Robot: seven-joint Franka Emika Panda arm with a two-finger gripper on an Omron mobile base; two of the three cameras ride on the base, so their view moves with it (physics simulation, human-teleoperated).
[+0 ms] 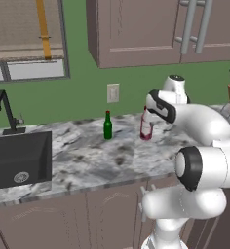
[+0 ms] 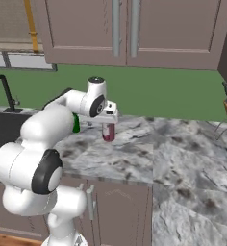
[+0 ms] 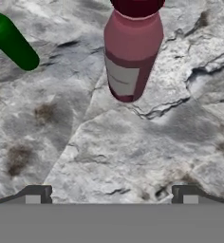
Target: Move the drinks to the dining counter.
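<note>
- The gripper [image 3: 111, 192] hangs above the marble counter [image 1: 87, 160] with its jaws spread wide and nothing between them; the two dark fingertips [image 3: 38, 193] show at the bottom of the hand view.
- The nearest drink, a reddish-pink bottle [image 3: 131, 52] with a pale label, sits in the upper middle of the hand view, ahead of the open jaws and a little right of their centre line. It isn't touching them.
- It stands upright on the counter, so its long axis runs vertically, and it appears in the hand view to lean away toward the top edge.
- The dark-green bottle [image 1: 107, 125] stands further off, at centre-left of the left base view and upper left of the hand view, well apart from the red one.
- My guess is the hand must push forward to straddle the red bottle's body before closing.
- The sink [image 1: 19, 158] fills the left of the left base view.
</note>
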